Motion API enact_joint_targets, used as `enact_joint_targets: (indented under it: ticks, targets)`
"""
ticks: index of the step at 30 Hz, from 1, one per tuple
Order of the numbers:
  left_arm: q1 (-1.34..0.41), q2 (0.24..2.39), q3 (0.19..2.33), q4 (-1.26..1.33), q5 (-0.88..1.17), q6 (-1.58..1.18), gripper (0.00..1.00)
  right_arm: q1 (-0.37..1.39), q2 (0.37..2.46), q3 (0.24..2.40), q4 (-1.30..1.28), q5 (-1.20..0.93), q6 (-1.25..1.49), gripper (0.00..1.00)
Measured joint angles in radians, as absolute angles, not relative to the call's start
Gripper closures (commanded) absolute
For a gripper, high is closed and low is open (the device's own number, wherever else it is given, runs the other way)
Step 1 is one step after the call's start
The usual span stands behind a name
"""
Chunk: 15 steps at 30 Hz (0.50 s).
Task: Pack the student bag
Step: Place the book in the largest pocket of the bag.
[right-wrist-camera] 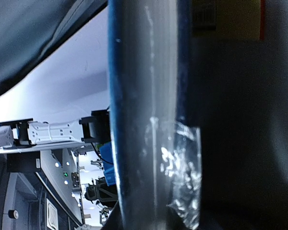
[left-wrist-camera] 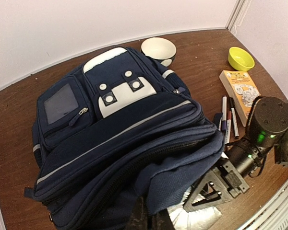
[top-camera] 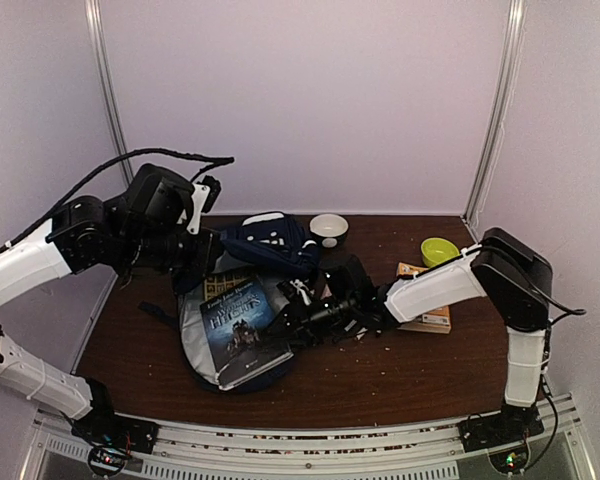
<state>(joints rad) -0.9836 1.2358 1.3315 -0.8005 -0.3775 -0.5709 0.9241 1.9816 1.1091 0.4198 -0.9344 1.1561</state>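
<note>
From above, the bag (top-camera: 270,243) sits left of centre on the dark wood table (top-camera: 380,380), a soft navy heap toward the back, its silvery lining (top-camera: 195,335) spread open toward the near edge. The left gripper (top-camera: 202,262) is closed, pinching fabric at the bag's left side. The right gripper (top-camera: 292,300) is clamped on the right edge of a glossy, dark-covered book (top-camera: 238,320) lying flat over the lining. Behind them are a round white bowl (top-camera: 329,228) and a lime-green bowl (top-camera: 439,250), and a yellow paperback (top-camera: 432,320) lies under the right arm. Over to the left wrist: woven navy cloth, white stripe trim, a white patch with studs, a clear window pocket, and cloth bunched at the bottom edge where the fingers meet. A few pens (left-wrist-camera: 229,115) lie just beside the paperback. On the right wrist, the book fills the frame edge-on, showing pale page edges between blue covers, shiny plastic wrap and a crinkled patch of clear tape (right-wrist-camera: 185,167).
</note>
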Motion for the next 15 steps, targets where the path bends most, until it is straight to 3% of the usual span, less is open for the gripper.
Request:
enact_joint_targets:
  ticks: [15]
  targets:
    - [-1.058, 1.233, 1.327, -0.799, -0.39, -0.601, 1.0, 0.864, 2.207, 1.247, 0.674, -0.878, 1.438, 1.0]
